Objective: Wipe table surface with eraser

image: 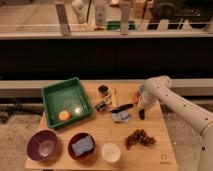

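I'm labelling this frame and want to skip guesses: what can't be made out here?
Camera view:
gripper, right of the eraser over the table surface: contact with either unclear.
arm: cut off by the right edge.
small items behind the eraser: too small to identify.

No readable text, white background placard (100, 12) illegible; jaws low over the table surface (160, 125) beside the eraser (121, 116).

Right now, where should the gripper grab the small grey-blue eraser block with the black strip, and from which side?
Probably the black top strip of the small grey-blue eraser block, pinched across its narrow width from above: the block lies flat on the light wooden table surface, so the strip is its slim raised part. The gripper hangs close beside it, not touching.
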You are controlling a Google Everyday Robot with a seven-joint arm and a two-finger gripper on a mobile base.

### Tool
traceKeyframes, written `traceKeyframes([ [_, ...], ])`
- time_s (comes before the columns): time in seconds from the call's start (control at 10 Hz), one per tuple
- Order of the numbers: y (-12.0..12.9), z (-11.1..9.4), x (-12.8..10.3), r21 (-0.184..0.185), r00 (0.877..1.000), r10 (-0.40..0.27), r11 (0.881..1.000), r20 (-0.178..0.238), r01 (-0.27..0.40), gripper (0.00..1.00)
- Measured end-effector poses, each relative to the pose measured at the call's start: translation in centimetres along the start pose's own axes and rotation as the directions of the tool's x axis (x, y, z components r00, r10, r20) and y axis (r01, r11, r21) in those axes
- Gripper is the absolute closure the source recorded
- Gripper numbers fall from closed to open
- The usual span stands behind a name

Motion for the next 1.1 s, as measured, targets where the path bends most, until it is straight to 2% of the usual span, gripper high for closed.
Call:
traceKeyframes([
  [0.4,-0.4,-0.6,-6.2,-0.012,0.996,-0.078,0.997,0.046,0.079,0.98],
  [0.6,1.2,-0.5,-8.1,-0.029,0.995,-0.074,0.997,0.068,0.076,0.98],
  [0.9,4.5,-0.6,-7.6,-0.045,0.998,-0.02,0.999,0.062,0.023,0.98],
  [1.1,6.4,-0.8,-5.7,-0.039,0.999,0.041,0.998,0.035,-0.04,0.98],
])
